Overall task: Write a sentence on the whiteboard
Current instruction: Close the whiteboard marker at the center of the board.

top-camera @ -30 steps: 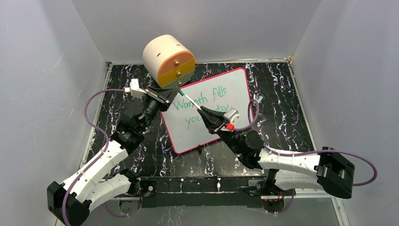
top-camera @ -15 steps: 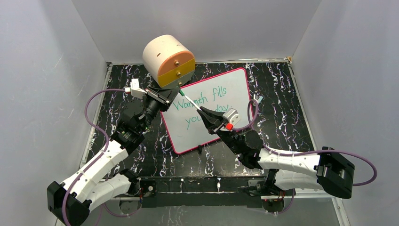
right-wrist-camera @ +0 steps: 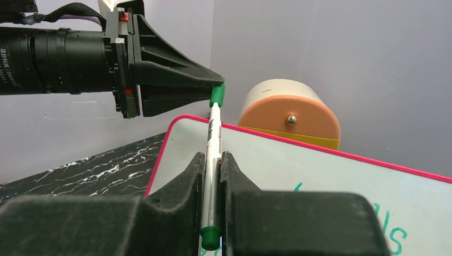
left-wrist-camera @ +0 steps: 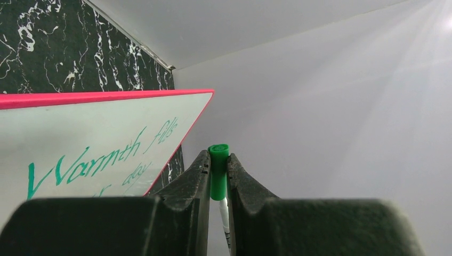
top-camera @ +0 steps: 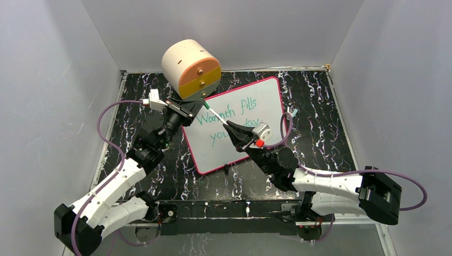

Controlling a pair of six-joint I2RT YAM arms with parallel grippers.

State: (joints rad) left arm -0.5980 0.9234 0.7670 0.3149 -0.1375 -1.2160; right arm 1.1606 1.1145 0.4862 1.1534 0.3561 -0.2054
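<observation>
The sentence (top-camera: 226, 120) "Warmth fills your day" sat done on the whiteboard (top-camera: 266, 98), right under both claws. The right gripper (right-wrist-camera: 212, 160) was clamped on the marker (right-wrist-camera: 215, 128) and the left gripper (left-wrist-camera: 218, 162) pinched its green cap (left-wrist-camera: 218, 170). Looked like capping to me, hence the two lined up tip to tip.

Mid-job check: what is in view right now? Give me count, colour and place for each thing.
whiteboard: one, white with a pink-red rim, flat at mid-table
sentence: one, green, two lines on the whiteboard
marker: one, white barrel, over the board's far-left corner
cap: one, green, at the marker's far end
drum: one, cream with an orange-and-yellow face, far edge
table: one, black with white veins
left claw: one, black, shut on cap
right claw: one, black, shut on marker
</observation>
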